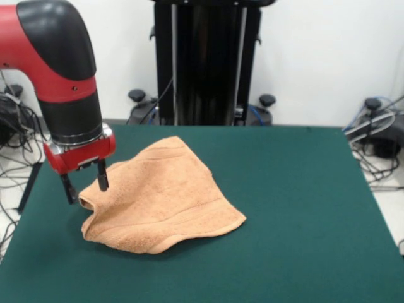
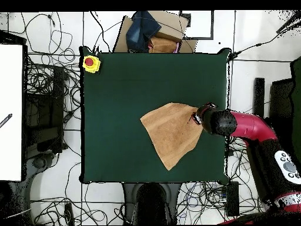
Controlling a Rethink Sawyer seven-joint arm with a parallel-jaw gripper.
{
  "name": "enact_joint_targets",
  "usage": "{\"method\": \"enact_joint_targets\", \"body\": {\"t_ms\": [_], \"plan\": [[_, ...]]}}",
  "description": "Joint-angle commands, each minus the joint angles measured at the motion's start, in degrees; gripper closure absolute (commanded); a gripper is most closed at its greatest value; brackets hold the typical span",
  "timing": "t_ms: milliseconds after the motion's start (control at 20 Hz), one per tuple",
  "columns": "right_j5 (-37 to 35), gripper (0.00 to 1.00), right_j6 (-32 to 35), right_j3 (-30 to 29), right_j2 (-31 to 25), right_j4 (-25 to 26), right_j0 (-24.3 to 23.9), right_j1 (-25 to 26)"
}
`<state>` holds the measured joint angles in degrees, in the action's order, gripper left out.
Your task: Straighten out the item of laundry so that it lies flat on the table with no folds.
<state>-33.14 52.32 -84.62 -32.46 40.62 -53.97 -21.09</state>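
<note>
The item of laundry [image 1: 165, 197] is a peach-orange towel lying rumpled left of the middle of the green table [image 1: 303, 208]. It is humped up in the middle, with a ridge running to its far corner and a wavy front edge. My gripper [image 1: 85, 184] hangs open over the towel's raised left corner. One finger [image 1: 102, 175] is against the cloth and the other stands just off its edge, with nothing clamped between them. In the overhead view the towel [image 2: 173, 134] shows as a kite shape, and the gripper [image 2: 196, 118] is at its corner nearest the table's [image 2: 117, 118] right edge.
A yellow box with a red button [image 2: 90, 63] sits on a table corner. A cardboard box with blue cloth [image 2: 150, 32] lies beyond the table's edge. Cables cover the floor all around. The black pedestal [image 1: 205, 63] stands behind the table.
</note>
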Motion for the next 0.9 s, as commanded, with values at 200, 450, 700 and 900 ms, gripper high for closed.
{"method": "enact_joint_targets", "body": {"t_ms": [200, 450, 700, 900], "plan": [[-2.51, 0.00, -11.41, 3.63, -3.08, 3.74, 0.88, 2.96], [-3.41, 0.00, -10.67, 4.33, -2.13, 3.91, 1.72, 3.81], [-4.29, 0.00, -10.09, 4.59, -1.62, 3.53, 2.20, 4.40], [-5.76, 0.00, -9.91, 4.95, -0.90, 3.05, 2.36, 5.75]]}}
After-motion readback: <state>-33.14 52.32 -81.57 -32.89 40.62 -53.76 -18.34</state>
